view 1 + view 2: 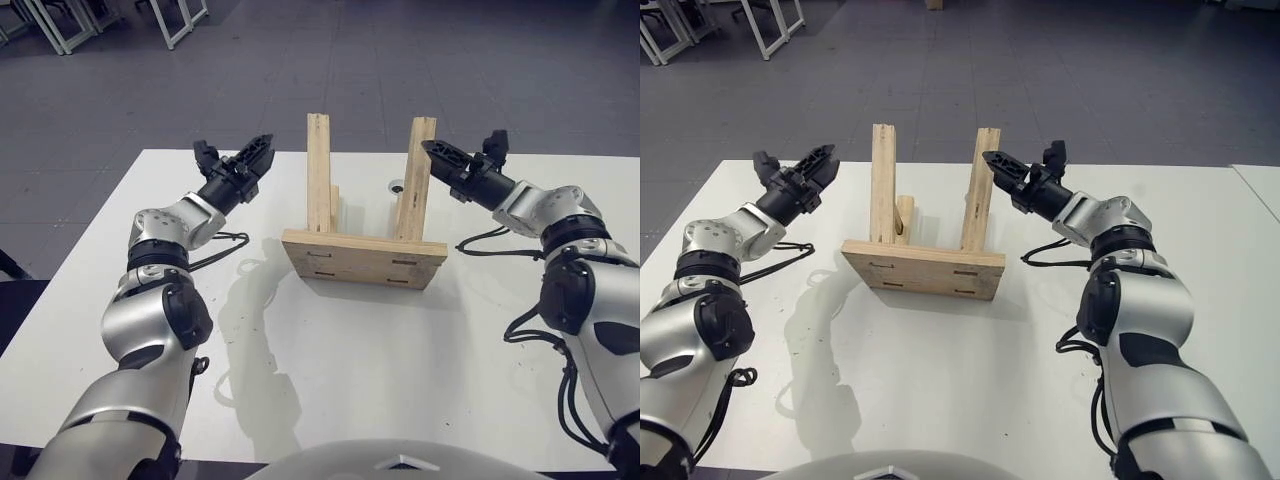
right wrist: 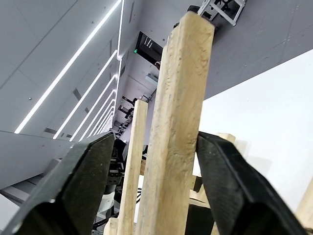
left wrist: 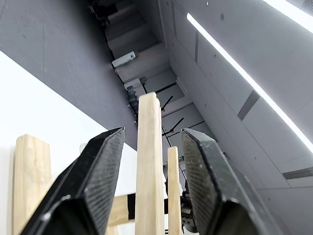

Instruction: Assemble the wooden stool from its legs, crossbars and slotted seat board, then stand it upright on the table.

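Observation:
The wooden stool rests on its side in the middle of the white table (image 1: 350,380), its slotted seat board (image 1: 362,258) standing on edge, facing me. The left leg (image 1: 318,170) and right leg (image 1: 417,175) point away from me, and a short crossbar (image 1: 903,215) shows low between them. My left gripper (image 1: 262,146) hovers open a short way left of the left leg, clear of it. That leg (image 3: 149,166) shows farther off between its fingers (image 3: 98,176). My right gripper (image 1: 431,150) is open at the far end of the right leg (image 2: 178,122), which stands between its fingers (image 2: 83,186).
Black cables (image 1: 225,240) trail over the table beside each arm. A small round hole (image 1: 397,187) lies in the table behind the stool. Bare table stretches in front of the seat board. Other tables' frames (image 1: 60,25) stand on the grey floor far behind.

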Robot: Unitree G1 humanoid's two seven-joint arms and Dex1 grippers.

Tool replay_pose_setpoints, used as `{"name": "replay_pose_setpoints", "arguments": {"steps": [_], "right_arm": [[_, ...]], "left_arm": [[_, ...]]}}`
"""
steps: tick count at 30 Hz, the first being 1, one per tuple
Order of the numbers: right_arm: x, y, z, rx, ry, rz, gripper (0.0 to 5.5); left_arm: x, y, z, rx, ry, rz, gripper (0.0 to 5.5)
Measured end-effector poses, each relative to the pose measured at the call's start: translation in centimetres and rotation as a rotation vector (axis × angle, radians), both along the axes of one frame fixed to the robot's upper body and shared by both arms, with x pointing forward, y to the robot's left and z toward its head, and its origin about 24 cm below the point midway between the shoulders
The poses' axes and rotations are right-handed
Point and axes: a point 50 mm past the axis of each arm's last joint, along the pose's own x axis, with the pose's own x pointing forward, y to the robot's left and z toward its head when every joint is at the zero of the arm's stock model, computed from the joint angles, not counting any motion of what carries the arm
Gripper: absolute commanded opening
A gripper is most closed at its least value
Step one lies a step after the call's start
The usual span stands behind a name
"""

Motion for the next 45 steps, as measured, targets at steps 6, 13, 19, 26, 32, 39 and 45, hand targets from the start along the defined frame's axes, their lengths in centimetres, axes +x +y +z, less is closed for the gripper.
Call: {"name": "replay_pose_setpoints", "arguments": {"steps": [6, 13, 19, 26, 32, 39, 45], "right_arm": [[-1.1, -4.9, -1.2, -0.234, 0.021, -0.097, 3.69], [-5.1, -8.7, -1.6, -0.737, -0.238, 0.278, 3.69], [-8.8, -6.0, -1.2, -0.905, -0.467, 0.644, 3.69], [-9.4, -2.1, -1.4, -0.888, -0.549, 0.685, 3.69], [-9.3, -0.6, -3.0, -0.879, -0.538, 0.712, 3.69], [-8.5, -0.5, -4.1, -0.908, -0.519, 0.721, 2.69], [-8.1, -0.6, -4.1, -0.948, -0.575, 0.714, 1.62]], "left_arm": [[-3.8, 2.3, 0.1, 0.272, -0.220, -0.045, 2.12], [-8.0, 3.0, -2.3, 0.739, -0.448, -0.249, 2.12], [-9.6, 4.0, -3.2, 0.946, -0.517, -0.453, 2.12], [-7.9, 2.1, -3.1, 1.012, -0.603, -0.556, 2.12], [-7.0, 0.4, -4.0, 1.005, -0.621, -0.610, 2.12], [-5.7, -0.3, -4.7, 1.045, -0.635, -0.608, 2.12], [-5.0, 0.2, -4.9, 1.082, -0.616, -0.586, 2.12]]}}
